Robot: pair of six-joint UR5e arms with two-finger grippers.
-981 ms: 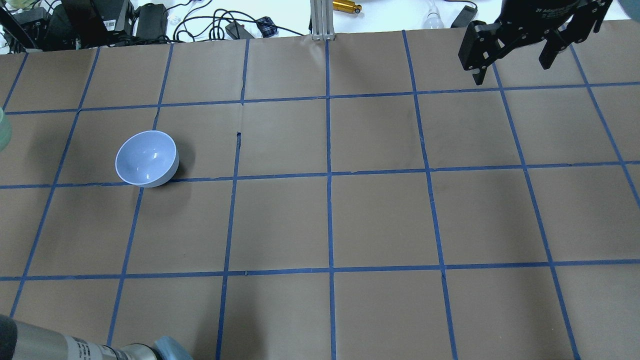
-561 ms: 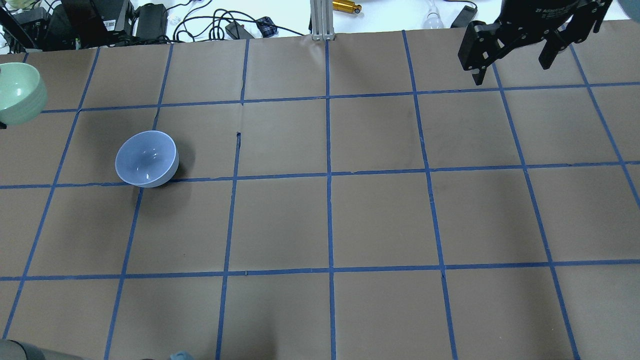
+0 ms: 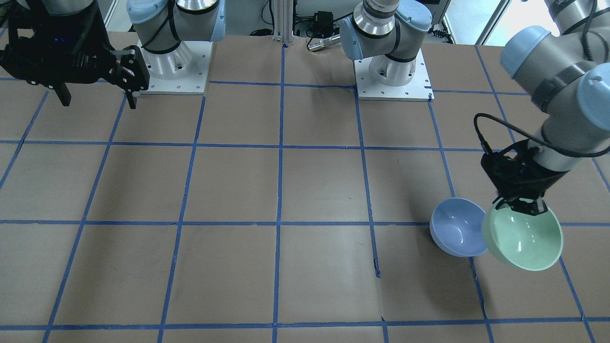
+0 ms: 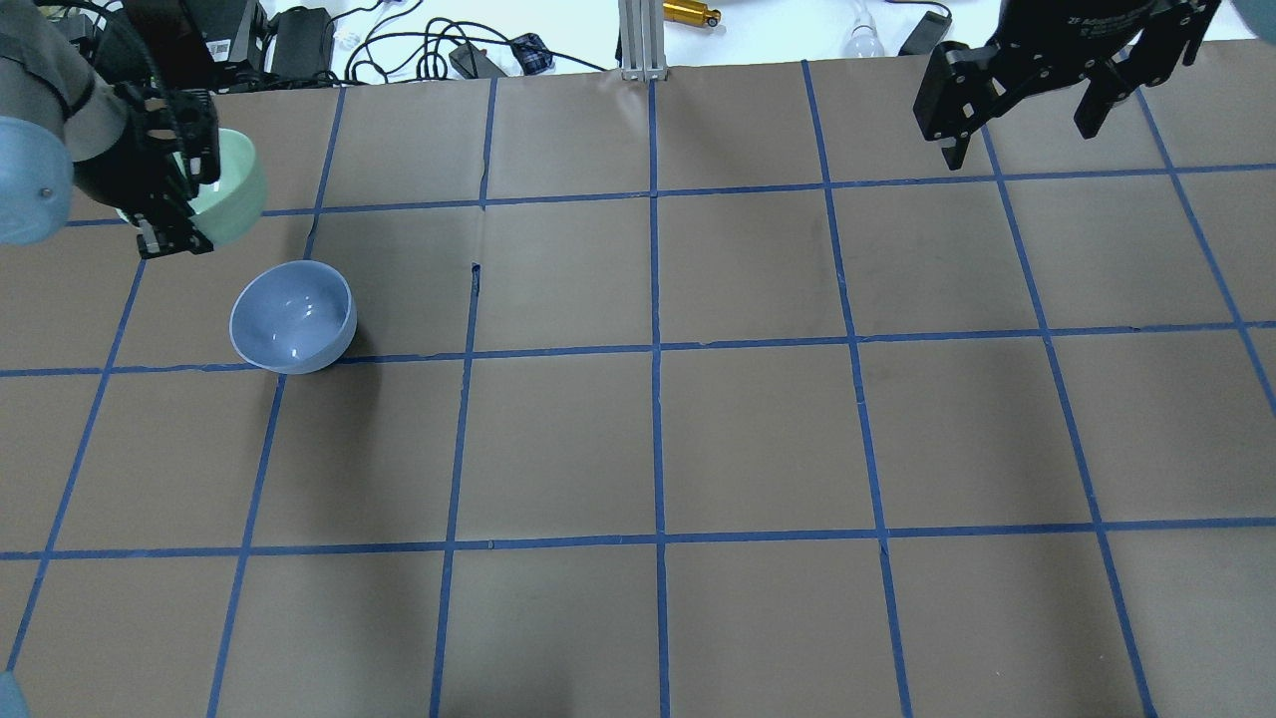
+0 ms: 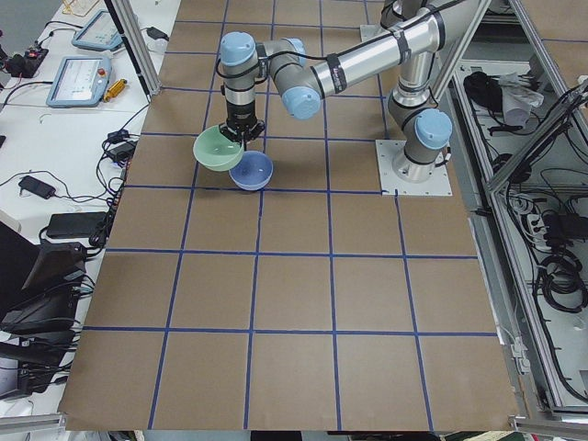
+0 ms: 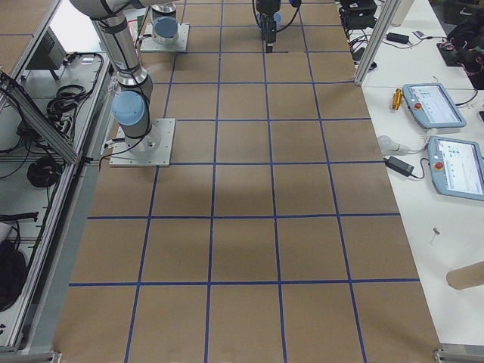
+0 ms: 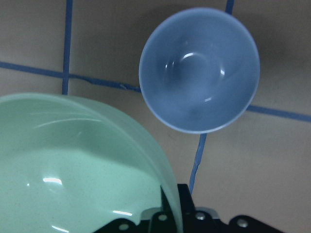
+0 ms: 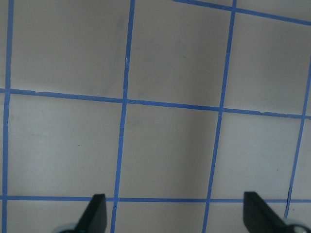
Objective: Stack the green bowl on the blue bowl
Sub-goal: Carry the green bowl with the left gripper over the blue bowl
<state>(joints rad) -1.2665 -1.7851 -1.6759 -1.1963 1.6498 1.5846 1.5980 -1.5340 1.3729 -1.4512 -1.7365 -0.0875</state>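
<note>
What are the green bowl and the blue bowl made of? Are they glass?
The green bowl and the blue bowl both look smooth and glossy, with small bright light spots inside. That suits glazed ceramic or hard shiny plastic; the pictures cannot tell which.

Left wrist view: green bowl is cut by the left and bottom edges and covers the left jaws, only dark bits of them show at the bottom edge. Overhead: left jaws hide the part of the bowl's rim they clamp; right jaws cut by the top edge. Front view: green bowl under the left jaws overlaps the blue bowl rim on the jaws' side; touching or apart, cannot tell. Right wrist view: only two fingertips show, rest cut off.
</note>
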